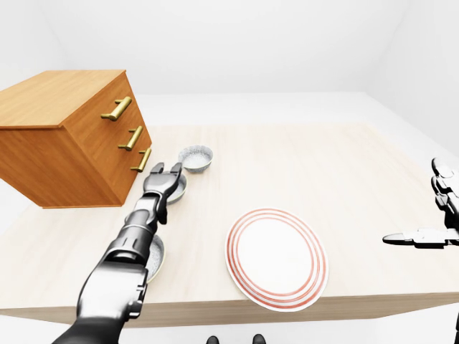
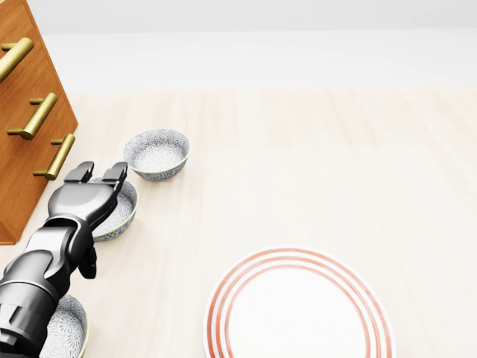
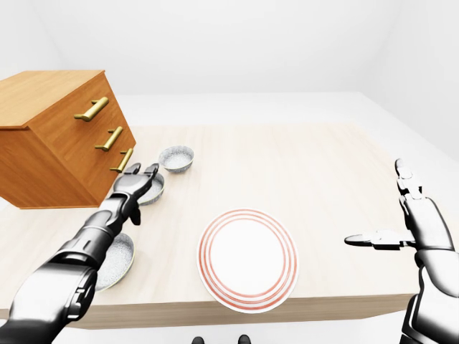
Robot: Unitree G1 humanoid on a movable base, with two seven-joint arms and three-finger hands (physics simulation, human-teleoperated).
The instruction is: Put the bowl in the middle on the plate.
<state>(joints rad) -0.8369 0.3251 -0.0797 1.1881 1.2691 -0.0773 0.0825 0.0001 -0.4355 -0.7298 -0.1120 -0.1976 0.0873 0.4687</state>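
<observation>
Three patterned grey bowls lie in a column at the left of the head view. The middle bowl [image 2: 119, 211] is partly covered by my left hand [image 2: 97, 175], which hovers over its left rim with fingers spread open and nothing held. Above it sits the top bowl [image 2: 156, 152]; the bottom bowl [image 2: 65, 328] is half hidden under my forearm. The white plate with red rings [image 2: 298, 307] lies at the lower middle, empty. My right hand [image 3: 384, 208] hangs open over the table's right part in the right-eye view.
A wooden drawer chest [image 2: 26, 112] with brass handles stands at the left, close beside the bowls and my left hand. The light wooden table [image 2: 320, 164] stretches to the right of the bowls and above the plate.
</observation>
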